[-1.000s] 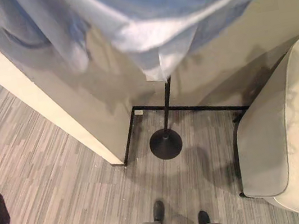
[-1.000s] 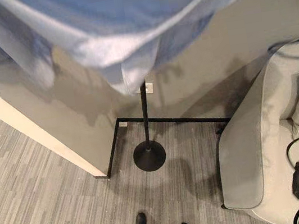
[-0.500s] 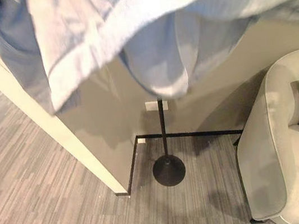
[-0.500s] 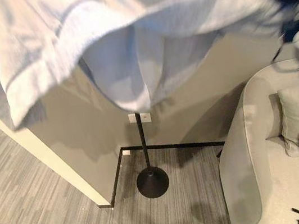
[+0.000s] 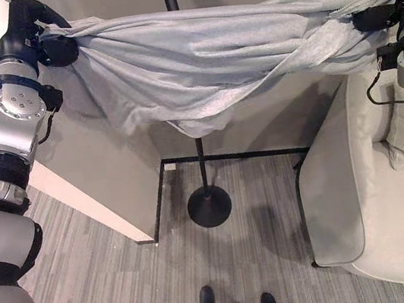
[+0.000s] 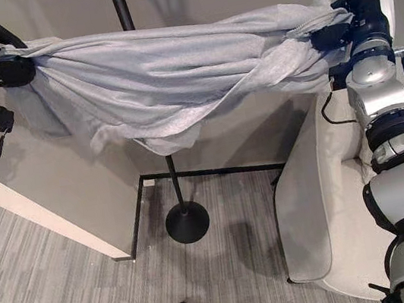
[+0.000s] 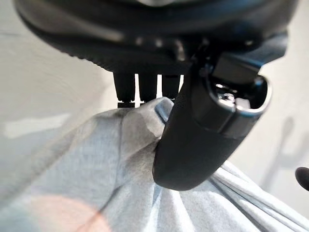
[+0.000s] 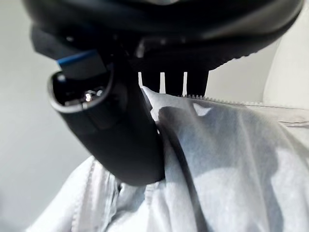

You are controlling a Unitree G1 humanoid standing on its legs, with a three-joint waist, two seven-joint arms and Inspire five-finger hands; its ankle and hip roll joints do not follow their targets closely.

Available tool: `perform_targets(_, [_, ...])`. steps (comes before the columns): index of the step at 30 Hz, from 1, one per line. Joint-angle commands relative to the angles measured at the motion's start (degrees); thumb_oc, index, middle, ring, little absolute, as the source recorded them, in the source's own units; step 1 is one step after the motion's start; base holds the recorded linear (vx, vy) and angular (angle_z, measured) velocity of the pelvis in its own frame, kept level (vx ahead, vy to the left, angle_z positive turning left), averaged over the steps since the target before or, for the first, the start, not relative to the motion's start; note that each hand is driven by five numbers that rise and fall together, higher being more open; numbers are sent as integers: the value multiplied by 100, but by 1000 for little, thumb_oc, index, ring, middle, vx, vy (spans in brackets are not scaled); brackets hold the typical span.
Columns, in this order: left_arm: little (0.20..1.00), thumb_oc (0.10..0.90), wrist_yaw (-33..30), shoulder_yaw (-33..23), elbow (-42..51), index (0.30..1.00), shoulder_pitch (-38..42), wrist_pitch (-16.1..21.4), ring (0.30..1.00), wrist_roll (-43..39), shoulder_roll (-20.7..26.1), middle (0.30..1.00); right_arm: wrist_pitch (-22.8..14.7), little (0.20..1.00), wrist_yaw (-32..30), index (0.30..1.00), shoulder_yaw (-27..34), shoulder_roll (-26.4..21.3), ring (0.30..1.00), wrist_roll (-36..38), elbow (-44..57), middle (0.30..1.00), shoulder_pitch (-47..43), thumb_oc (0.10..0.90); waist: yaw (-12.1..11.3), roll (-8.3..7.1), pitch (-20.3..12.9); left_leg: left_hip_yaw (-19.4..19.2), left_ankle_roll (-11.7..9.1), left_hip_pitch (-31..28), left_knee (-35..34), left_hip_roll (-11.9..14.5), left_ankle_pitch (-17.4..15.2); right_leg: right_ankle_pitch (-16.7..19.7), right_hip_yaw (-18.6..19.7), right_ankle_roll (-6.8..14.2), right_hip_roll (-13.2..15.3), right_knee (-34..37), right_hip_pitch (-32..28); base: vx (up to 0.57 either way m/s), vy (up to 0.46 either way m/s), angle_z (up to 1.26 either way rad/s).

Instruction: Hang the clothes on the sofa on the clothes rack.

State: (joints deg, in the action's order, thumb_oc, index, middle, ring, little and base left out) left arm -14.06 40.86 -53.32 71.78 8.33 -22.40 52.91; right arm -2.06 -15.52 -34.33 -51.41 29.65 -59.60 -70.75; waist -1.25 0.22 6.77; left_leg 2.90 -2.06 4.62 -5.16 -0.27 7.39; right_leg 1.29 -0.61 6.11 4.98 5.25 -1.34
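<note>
Both hands clamped on pale grey fabric garment (image 5: 218,57): left hand (image 5: 54,46), right hand (image 6: 335,23), stretching it between them before black clothes-rack pole (image 5: 202,159).

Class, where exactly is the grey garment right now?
The grey garment is stretched between the left hand and right hand, held up in front of the black rack pole, left of the sofa.

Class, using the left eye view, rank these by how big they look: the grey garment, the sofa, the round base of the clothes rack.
1. grey garment, stretched between the left hand and right hand; it is nearer the camera, so its lead over the sofa is unsure.
2. sofa.
3. round base, clearly smallest.
</note>
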Motion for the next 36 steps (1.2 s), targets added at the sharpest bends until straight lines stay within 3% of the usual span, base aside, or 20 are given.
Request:
perform_targets(1, [300,400,-617,-402,-562,300,1376,237,300,-167,804,300,-772,300,-351,300,-61,-594,300,200,59,300,-1580,400,-138,-49,-306,2,40,-379,16,-123,-783,-145,-174,258,-56,-25,-276,65,40,-4])
perform_targets(6, [300,400,-689,-374,-670,300,1624,287,300,-382,887,300,-917,300,-390,300,-87,-612,300,494,147,300,-1814,400,-154,-111,-293,-6,41,-360,16,-109,-802,-134,-140,279,-59,-25,-218,25,31,-6])
perform_targets(9, [300,400,-844,-433,-865,300,1875,338,300,-804,786,300,-1101,300,-546,300,-26,-497,300,935,120,300,-2140,400,-165,-212,-278,-18,38,-271,16,-85,-804,-102,-117,289,-81,-25,-109,10,16,-8])
perform_targets(14, [300,400,-876,-516,-949,300,2066,486,300,-1323,633,300,-1295,300,-733,300,56,-474,300,1416,68,300,-2520,400,-156,-255,-283,11,37,-196,16,-85,-821,-114,-122,294,-73,-25,-43,15,14,0])
perform_targets(18, [300,400,-921,-542,-1019,300,2440,622,300,-1941,488,300,-1267,300,-854,300,-173,-502,300,1597,-252,300,-3084,400,-162,-304,-341,46,35,-195,16,-102,-859,-121,-133,316,-67,-25,-29,41,14,3])
perform_targets(23, [300,400,-1021,-195,-1284,300,3038,601,300,-2020,540,300,-989,300,-991,300,-743,-565,300,1378,-744,300,-3763,400,-195,-319,-387,63,26,-171,16,-104,-865,-78,-138,347,-47,-25,3,60,23,2])
perform_targets(29, [300,400,-949,-250,-1398,300,3241,651,300,-2606,606,300,-846,300,-1028,300,-952,-576,300,1414,-911,300,-4010,400,-209,-329,-445,77,22,-141,16,-109,-875,-67,-95,364,-54,-25,44,49,24,-2])
perform_targets(32, [300,400,-831,-316,-1040,300,3133,749,300,-2768,847,300,-1003,300,-963,300,-913,-800,300,1574,-500,300,-3972,400,-210,-332,-462,119,20,-100,16,-125,-868,-49,-76,369,-42,-25,76,44,22,-4])
perform_targets(36, [300,400,-647,-757,352,300,2398,1119,300,-2586,1279,300,-1334,300,-528,300,-761,-1433,300,1466,767,300,-3379,400,-261,-342,-444,207,54,-172,16,-150,-917,-75,-46,374,-11,-25,-14,40,9,-2])
